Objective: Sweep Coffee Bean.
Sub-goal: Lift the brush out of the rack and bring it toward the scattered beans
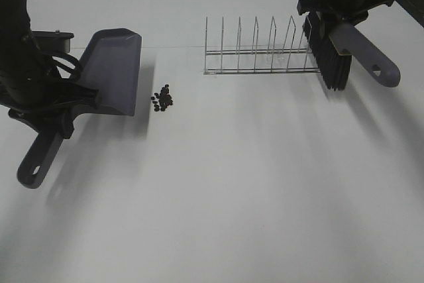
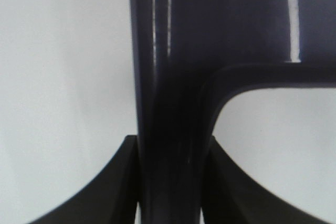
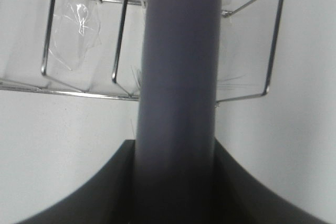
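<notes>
A small heap of dark coffee beans [image 1: 162, 99] lies on the white table [image 1: 238, 190], just right of the grey dustpan [image 1: 114, 71]. My left gripper [image 1: 61, 107] is shut on the dustpan's handle [image 2: 170, 129], with the pan's mouth facing the beans. My right gripper [image 1: 344, 1] is shut on the grey handle [image 3: 178, 77] of the brush [image 1: 331, 54], whose black bristles hang beside the right end of the wire rack [image 1: 258, 51]. The beans do not show in either wrist view.
The wire rack stands at the back centre and shows in the right wrist view [image 3: 79, 40] behind the brush handle.
</notes>
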Controlling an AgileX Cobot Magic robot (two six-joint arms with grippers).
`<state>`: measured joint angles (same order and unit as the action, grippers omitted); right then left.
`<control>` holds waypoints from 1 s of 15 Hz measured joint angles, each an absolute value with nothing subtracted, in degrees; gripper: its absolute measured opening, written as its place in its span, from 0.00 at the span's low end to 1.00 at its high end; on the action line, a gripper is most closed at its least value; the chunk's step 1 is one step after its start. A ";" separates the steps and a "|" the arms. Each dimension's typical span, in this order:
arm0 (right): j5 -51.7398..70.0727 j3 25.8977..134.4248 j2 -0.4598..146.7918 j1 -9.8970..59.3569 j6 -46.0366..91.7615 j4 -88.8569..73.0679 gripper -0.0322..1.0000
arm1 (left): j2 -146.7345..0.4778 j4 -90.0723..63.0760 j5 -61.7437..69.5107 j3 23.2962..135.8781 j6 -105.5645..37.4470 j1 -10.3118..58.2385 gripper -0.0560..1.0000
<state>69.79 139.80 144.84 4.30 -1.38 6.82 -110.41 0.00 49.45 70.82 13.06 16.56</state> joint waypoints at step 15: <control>70.36 113.73 120.84 19.60 -7.96 10.20 0.37 | -113.16 4.30 53.86 70.82 14.09 16.56 0.31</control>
